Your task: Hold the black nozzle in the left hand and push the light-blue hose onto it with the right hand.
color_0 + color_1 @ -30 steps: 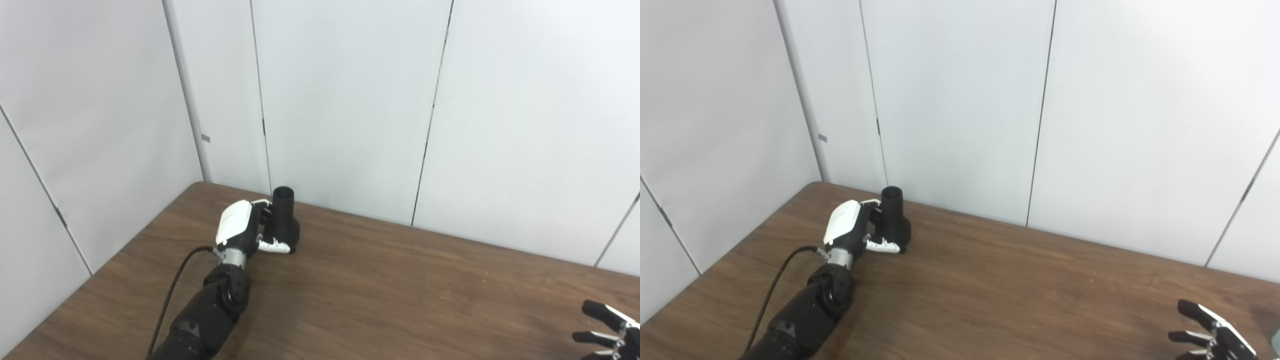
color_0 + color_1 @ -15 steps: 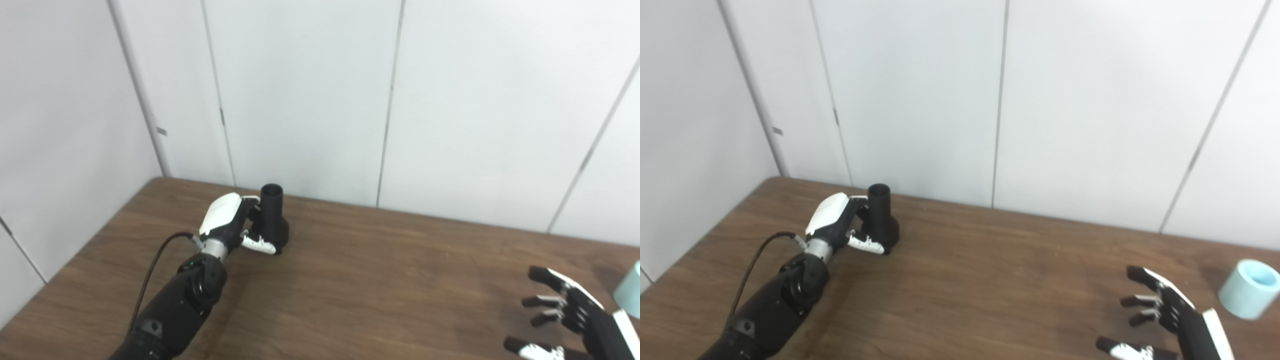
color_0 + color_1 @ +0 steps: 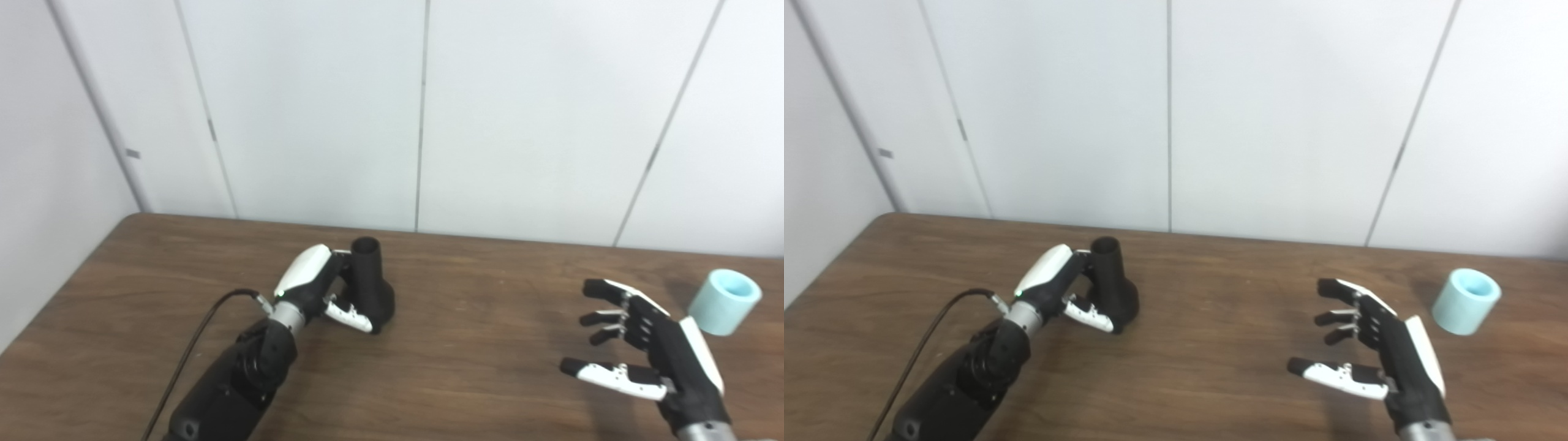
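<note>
Brown table [image 3: 465,367]: left hand [image 3: 318,288] is gripping the upright nozzle [image 3: 370,285].
Right hand [image 3: 649,343] is hovering spread and empty; hose [image 3: 723,301] is lying ungrasped just beyond it.

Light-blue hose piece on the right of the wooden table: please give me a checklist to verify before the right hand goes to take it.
1. Left hand is shut on the black plastic nozzle: ok.
2. Nozzle stands upright on the brown wooden table, open end up: ok.
3. Right hand is open, fingers apart, holding nothing: ok.
4. Short light-blue cylindrical hose lies free on the table, apart from the right hand, on its outer side: ok.
5. Bare table between right hand and hose: ok.
6. Hose bore fits the nozzle neck: cannot tell.
</note>
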`<control>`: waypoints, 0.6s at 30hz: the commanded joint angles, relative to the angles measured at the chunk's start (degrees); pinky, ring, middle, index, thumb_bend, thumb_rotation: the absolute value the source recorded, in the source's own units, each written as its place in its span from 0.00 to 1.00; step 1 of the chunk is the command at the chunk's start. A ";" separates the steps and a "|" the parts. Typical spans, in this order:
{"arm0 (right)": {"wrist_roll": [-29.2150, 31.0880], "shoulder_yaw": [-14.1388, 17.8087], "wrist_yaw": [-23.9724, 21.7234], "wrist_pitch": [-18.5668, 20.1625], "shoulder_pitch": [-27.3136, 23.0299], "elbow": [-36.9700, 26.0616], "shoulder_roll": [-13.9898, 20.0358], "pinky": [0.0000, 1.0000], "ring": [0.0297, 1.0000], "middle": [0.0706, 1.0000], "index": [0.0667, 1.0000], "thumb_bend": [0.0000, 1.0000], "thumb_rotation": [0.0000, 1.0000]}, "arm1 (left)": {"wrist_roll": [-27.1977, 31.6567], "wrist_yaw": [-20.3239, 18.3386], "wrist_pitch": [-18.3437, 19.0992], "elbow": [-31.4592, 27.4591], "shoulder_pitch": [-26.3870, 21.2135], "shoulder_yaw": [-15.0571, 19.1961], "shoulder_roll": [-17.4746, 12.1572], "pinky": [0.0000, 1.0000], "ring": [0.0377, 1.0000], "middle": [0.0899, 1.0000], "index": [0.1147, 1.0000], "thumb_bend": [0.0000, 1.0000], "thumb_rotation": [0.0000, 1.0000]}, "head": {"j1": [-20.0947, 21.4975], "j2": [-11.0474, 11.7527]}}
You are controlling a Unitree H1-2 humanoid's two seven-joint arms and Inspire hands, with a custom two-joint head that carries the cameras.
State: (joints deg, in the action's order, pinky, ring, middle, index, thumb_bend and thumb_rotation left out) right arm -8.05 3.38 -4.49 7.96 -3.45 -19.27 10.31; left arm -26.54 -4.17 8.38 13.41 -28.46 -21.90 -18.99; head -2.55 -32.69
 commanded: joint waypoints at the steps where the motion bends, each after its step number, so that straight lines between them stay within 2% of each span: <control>1: -0.67 -0.10 1.15 -3.28 -2.01 -1.11 0.01 0.47 0.59 0.75 0.72 0.64 0.00 | 1.06 -5.55 -2.60 1.13 2.09 -4.32 3.92 1.00 0.60 0.42 0.43 0.53 0.00 | 0.83 -0.20; 5: -1.05 -0.37 1.48 -3.52 -2.17 -1.03 -0.21 0.45 0.58 0.75 0.71 0.64 0.00 | 0.80 -6.18 -4.48 1.99 2.23 -6.17 5.95 1.00 0.60 0.42 0.43 0.53 0.00 | 1.98 -0.35; 12: -2.17 -0.58 2.03 -3.47 -2.08 -1.85 -0.53 0.43 0.58 0.74 0.71 0.64 0.00 | -0.18 -6.79 -4.35 2.50 2.63 -8.93 8.50 1.00 0.59 0.42 0.43 0.53 0.00 | 4.60 -0.56; 18: -2.17 0.34 2.31 -2.71 -2.37 -3.29 -0.27 0.43 0.57 0.74 0.71 0.65 0.00 | -0.48 -6.91 -6.03 4.88 2.68 -10.73 10.70 1.00 0.58 0.41 0.43 0.53 0.00 | 6.71 -0.53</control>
State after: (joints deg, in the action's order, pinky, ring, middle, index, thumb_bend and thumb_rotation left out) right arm -10.28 3.01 -3.03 6.73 -3.89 -19.92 9.55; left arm -27.23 -4.46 2.43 15.28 -28.35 -28.55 -10.43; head 4.13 -33.22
